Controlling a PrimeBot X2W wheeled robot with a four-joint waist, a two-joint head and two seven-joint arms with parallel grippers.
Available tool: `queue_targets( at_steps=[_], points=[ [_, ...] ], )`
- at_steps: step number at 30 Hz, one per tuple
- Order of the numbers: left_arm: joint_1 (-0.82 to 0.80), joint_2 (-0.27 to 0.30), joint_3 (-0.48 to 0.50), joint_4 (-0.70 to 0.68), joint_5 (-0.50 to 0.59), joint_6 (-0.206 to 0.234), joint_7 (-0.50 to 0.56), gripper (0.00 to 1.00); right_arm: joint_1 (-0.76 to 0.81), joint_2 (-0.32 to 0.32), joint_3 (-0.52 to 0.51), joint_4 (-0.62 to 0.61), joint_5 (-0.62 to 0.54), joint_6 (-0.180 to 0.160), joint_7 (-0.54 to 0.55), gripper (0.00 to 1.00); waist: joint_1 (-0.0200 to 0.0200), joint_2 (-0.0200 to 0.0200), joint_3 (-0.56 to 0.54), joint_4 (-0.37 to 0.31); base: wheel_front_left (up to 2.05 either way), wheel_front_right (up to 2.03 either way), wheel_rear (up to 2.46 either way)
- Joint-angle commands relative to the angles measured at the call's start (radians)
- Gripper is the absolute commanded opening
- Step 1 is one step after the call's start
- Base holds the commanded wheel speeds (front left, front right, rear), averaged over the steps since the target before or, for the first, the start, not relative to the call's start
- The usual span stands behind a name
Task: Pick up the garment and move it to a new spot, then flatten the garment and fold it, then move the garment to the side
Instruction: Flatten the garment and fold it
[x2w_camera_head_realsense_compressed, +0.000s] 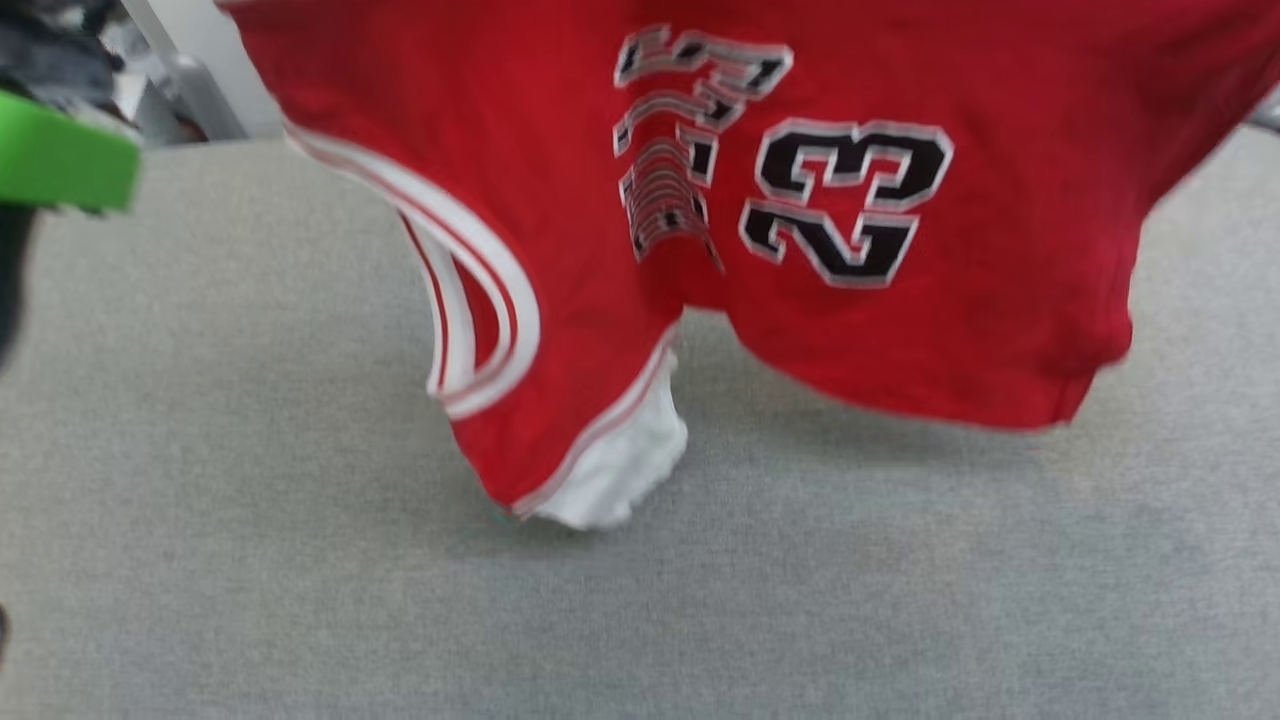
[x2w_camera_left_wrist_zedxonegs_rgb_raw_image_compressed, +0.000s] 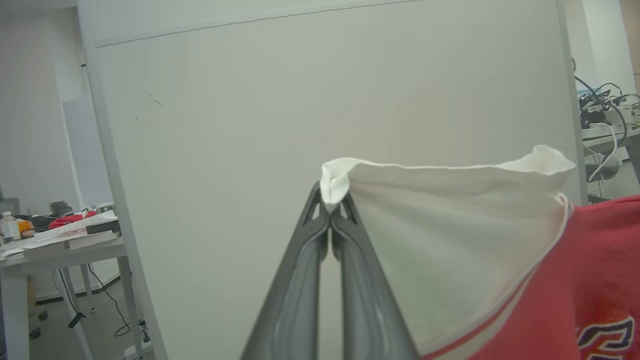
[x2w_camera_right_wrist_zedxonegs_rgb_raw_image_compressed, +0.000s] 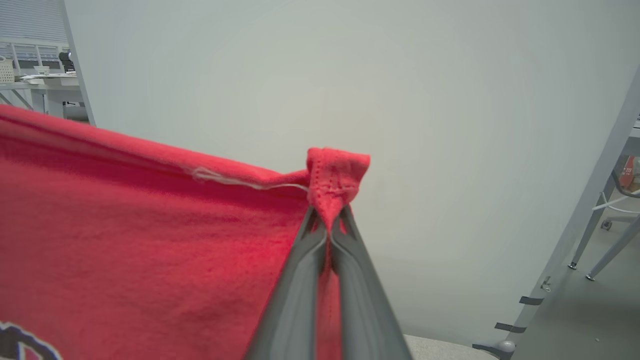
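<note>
The garment (x2w_camera_head_realsense_compressed: 560, 150), a red jersey T-shirt with a black "23" and striped trim, hangs in the air above the grey table (x2w_camera_head_realsense_compressed: 250, 560), stretched across the top of the head view. One white sleeve (x2w_camera_head_realsense_compressed: 620, 470) dangles lowest, just over the table. In the left wrist view my left gripper (x2w_camera_left_wrist_zedxonegs_rgb_raw_image_compressed: 330, 212) is shut on the edge of a white sleeve (x2w_camera_left_wrist_zedxonegs_rgb_raw_image_compressed: 440, 240). My right gripper (x2w_camera_right_wrist_zedxonegs_rgb_raw_image_compressed: 329, 220) is shut on a red hemmed corner of the garment (x2w_camera_right_wrist_zedxonegs_rgb_raw_image_compressed: 150, 240) in the right wrist view.
A green block (x2w_camera_head_realsense_compressed: 60, 160) pokes in at the head view's left edge. A white partition (x2w_camera_left_wrist_zedxonegs_rgb_raw_image_compressed: 325, 90) stands behind the table. Desks with clutter (x2w_camera_left_wrist_zedxonegs_rgb_raw_image_compressed: 60, 235) and cables (x2w_camera_left_wrist_zedxonegs_rgb_raw_image_compressed: 605, 115) lie beyond it on both sides.
</note>
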Motion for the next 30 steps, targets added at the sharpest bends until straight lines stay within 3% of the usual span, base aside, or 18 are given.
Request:
queue_targets(
  at_steps=[1,10,17,24,30],
  points=[
    [-0.051,0.019,0.002,0.019,0.012,-0.020,0.008,0.00,-0.038,-0.004,-0.008,0.003,-0.015,-0.001,-0.007,0.00,0.0000,-0.0001,0.097,0.004,0.00,0.00,0.00],
    [-0.348,0.045,-0.037,0.196,0.053,-0.164,0.043,0.00,-0.282,0.002,0.011,0.120,-0.091,-0.001,-0.044,0.00,0.0000,-0.0001,0.292,0.003,0.00,0.00,0.00],
    [-0.653,0.005,-0.102,0.446,0.152,-0.273,0.006,0.00,-0.534,0.034,0.048,0.294,-0.171,-0.001,-0.111,0.00,0.0000,-0.0001,0.423,-0.009,0.00,0.00,0.00],
    [-0.973,-0.059,-0.160,0.719,0.260,-0.312,-0.103,0.00,-0.785,0.110,0.048,0.507,-0.266,-0.001,-0.234,0.00,0.0000,-0.0001,0.524,-0.030,0.00,0.00,0.00],
    [-1.189,-0.117,-0.197,0.944,0.342,-0.320,-0.280,0.00,-0.951,0.176,0.017,0.667,-0.345,-0.001,-0.369,0.00,0.0000,-0.0001,0.582,-0.034,0.00,0.00,0.00]
  ],
)
